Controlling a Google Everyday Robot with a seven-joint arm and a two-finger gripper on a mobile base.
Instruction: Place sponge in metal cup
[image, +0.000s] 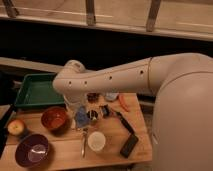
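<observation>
A blue sponge (81, 119) hangs just under the end of my white arm, left of the small metal cup (92, 115) that stands on the wooden table (107, 152). My gripper (80, 114) points down from the arm's bend at the table's middle and is shut on the sponge, holding it well above the table near the cup. The arm covers most of the fingers.
A green tray (36, 90) sits at the back left. A red bowl (54, 119), an apple (16, 127) and a purple bowl (32, 150) are at the left. A white cup (96, 140), a fork (83, 144), a black block (130, 146) and an orange item (123, 103) lie nearby.
</observation>
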